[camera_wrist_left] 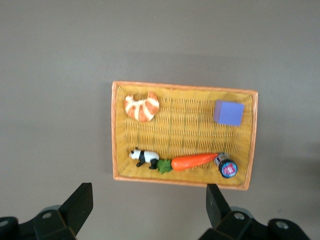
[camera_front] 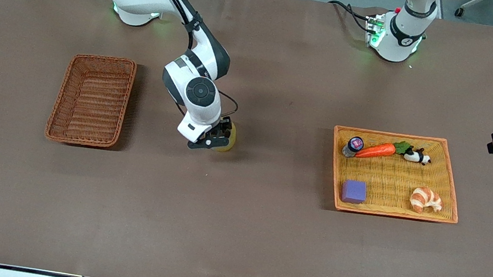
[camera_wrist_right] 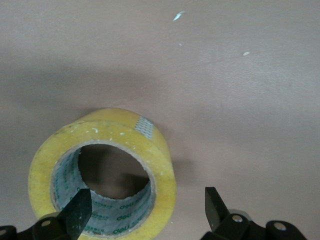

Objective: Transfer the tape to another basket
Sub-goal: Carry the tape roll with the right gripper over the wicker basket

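Tape (camera_wrist_right: 102, 172), center frame, looks stiff and light; your right claw (camera_wrist_right: 145, 207) straddles its wall open, left claw (camera_wrist_left: 150, 205) open, waiting.

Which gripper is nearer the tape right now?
Right. The right gripper is at the tape, one finger inside its core, open. The left gripper hangs open over the table by the orange tray, waiting.

table (camera_front: 261, 238): brown cloth | on it: basket (camera_front: 92, 100), tape (camera_front: 228, 141), orange tray (camera_front: 390, 209)
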Motion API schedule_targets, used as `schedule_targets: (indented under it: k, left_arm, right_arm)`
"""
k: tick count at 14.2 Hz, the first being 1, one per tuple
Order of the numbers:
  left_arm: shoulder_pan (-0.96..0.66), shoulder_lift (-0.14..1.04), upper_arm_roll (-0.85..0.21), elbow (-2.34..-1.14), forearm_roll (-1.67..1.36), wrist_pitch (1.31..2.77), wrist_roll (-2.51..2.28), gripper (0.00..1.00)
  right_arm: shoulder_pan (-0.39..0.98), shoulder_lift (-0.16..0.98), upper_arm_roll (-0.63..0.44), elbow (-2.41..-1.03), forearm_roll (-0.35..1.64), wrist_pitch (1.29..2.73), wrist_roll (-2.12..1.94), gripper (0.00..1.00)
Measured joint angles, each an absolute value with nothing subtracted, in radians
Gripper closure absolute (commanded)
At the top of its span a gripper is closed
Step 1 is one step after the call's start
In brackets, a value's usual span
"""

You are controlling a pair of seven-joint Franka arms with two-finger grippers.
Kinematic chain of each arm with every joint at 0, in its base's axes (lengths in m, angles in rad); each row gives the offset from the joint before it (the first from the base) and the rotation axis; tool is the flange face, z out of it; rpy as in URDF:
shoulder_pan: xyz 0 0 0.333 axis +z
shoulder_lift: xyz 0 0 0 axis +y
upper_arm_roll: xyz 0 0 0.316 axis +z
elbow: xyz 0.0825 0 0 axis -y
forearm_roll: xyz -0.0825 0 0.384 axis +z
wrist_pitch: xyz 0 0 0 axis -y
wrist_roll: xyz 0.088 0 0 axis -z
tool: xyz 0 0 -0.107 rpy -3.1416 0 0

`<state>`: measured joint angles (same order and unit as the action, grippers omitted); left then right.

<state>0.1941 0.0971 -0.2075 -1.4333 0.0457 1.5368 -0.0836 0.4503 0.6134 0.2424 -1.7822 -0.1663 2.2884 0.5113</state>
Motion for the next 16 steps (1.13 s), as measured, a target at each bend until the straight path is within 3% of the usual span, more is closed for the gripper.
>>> schedule_targets:
  k: [4,6,7,10,11,12,16]
  left_arm:
    - [0.14,0.049,-0.164,-1.464,0.044,1.517,-0.082,0.0]
    - [0.083,0.024,-0.104,-1.487,0.044,1.515,-0.082,0.0]
    - [0.076,0.015,-0.092,-1.494,0.044,1.514,-0.082,0.0]
    - [0.075,0.006,-0.09,-1.502,0.044,1.51,-0.082,0.0]
    - [0.075,0.005,-0.09,-1.503,0.044,1.505,-0.082,0.0]
    - [0.075,0.004,-0.091,-1.503,0.044,1.5,-0.082,0.0]
    - [0.075,0.004,-0.099,-1.503,0.044,1.494,-0.082,0.0]
  right_arm:
    - [0.46,0.639,0.238,-1.794,-0.189,2.343,0.511,0.0]
    - [0.459,0.647,0.233,-1.794,-0.195,2.348,0.512,0.07]
    - [0.459,0.649,0.233,-1.794,-0.197,2.348,0.513,0.16]
    - [0.459,0.651,0.233,-1.794,-0.204,2.348,0.521,0.57]
    - [0.46,0.652,0.233,-1.794,-0.204,2.348,0.529,0.82]
    - [0.46,0.653,0.233,-1.794,-0.205,2.347,0.545,1.0]
    - [0.459,0.653,0.232,-1.784,-0.21,2.323,0.621,1.0]
